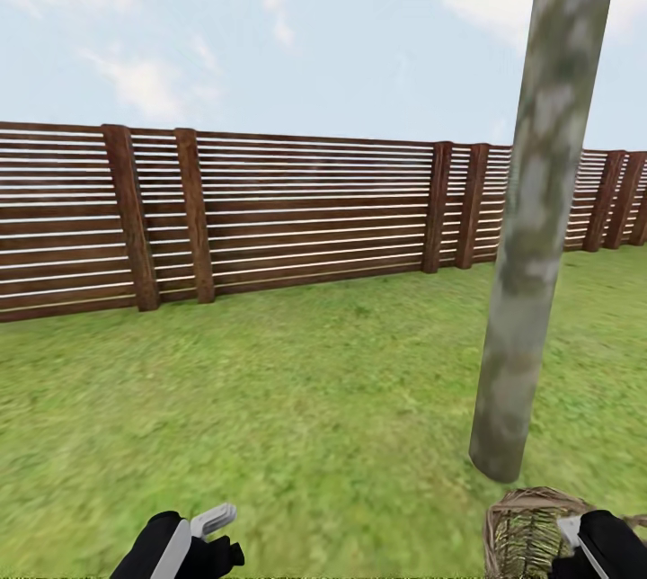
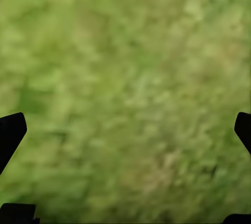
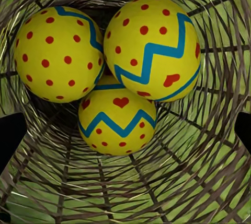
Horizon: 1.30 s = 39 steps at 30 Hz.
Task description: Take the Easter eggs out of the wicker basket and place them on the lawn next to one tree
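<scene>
Three Easter eggs [image 3: 112,62] sit touching inside the wicker basket [image 1: 524,532], on the lawn [image 1: 296,399] beside the tree [image 1: 539,228]. Right gripper [image 1: 600,545], spread wide, hides the basket's near side. Left gripper [image 1: 199,536] is wide, empty.

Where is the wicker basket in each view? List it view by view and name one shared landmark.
Head view: the wicker basket sits at the bottom right corner, just below the tree trunk's base, beside the right claw.
Right wrist view: its woven wall rings the picture, with the three Easter eggs inside.
Left wrist view: blurred grass between the left claw's dark fingertips.
Shared landmark: the lawn, green in all three views.
</scene>
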### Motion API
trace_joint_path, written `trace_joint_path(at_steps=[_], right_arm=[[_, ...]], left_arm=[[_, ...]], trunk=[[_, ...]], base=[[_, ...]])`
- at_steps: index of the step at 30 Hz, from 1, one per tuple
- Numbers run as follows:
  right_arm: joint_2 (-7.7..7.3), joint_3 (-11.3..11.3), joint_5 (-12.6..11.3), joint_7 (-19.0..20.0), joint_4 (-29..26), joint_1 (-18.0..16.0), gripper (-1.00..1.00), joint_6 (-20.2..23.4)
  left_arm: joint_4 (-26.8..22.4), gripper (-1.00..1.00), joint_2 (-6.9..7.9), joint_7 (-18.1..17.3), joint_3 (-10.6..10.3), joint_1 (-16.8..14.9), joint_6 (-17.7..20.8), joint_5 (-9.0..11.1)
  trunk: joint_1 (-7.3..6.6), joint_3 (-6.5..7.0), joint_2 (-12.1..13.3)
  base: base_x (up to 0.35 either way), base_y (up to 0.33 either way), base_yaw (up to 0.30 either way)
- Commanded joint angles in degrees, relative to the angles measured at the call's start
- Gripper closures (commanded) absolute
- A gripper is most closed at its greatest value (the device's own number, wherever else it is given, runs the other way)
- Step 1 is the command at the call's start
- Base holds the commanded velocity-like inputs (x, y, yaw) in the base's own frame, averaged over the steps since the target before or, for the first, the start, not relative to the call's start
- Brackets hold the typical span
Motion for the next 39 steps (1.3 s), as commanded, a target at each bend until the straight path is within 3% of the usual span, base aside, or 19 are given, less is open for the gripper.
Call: trace_joint_path(at_steps=[1, 9, 39], right_arm=[[-0.02, 0.2, 0.5, 0.4, 0.0, 0.0, -1.00, 0.2], [0.03, 0.2, 0.5, 0.4, 0.0, 0.0, -1.00, 0.2], [-0.06, 0.2, 0.4, 0.5, 1.3, 0.0, -1.00, -0.1]], left_arm=[[-0.1, -1.00, -0.06, 0.5, 0.2, 0.0, 0.3, 0.6], [-0.1, -1.00, -0.06, 0.5, 0.2, 0.0, 0.3, 0.6], [-0.1, -1.00, -0.06, 0.5, 0.2, 0.0, 0.3, 0.6]], trunk=[[0.21, -0.25, -0.4], [1.97, -1.69, -3.7], [2.72, -8.11, -4.0]], base=[[0.000, 0.000, 0.000], [0.000, 0.000, 0.000], [0.000, 0.000, 0.000]])
